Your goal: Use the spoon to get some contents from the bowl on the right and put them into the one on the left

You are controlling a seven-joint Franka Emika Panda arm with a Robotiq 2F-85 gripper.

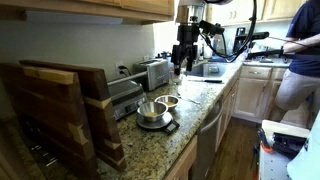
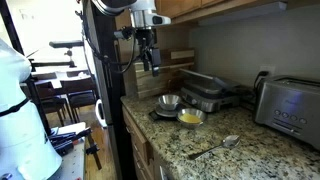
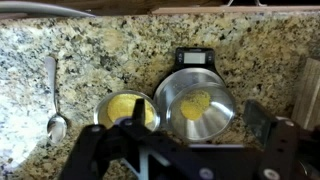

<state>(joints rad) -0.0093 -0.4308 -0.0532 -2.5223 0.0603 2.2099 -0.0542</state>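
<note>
Hanging open, holding nothing

The gripper (image 1: 179,66) has its jaws wide apart, up above the counter near the big bowl (image 3: 170,95). The small bowl (image 3: 103,108) sits just beside it, yellowish stuff (image 3: 197,102) in both. The spoon (image 3: 55,100) lies alone on the counter (image 3: 100,50).

no text, label, brand or number can be read in any view. the black scale (image 3: 195,57) under the steel bowl (image 3: 168,100) has a dark panel on its front in the wrist view, but nothing on it is legible. the toaster (image 2: 292,105) at the back edge of the counter (image 2: 260,152) has small dark controls on its face, too small to show any lettering.
</note>
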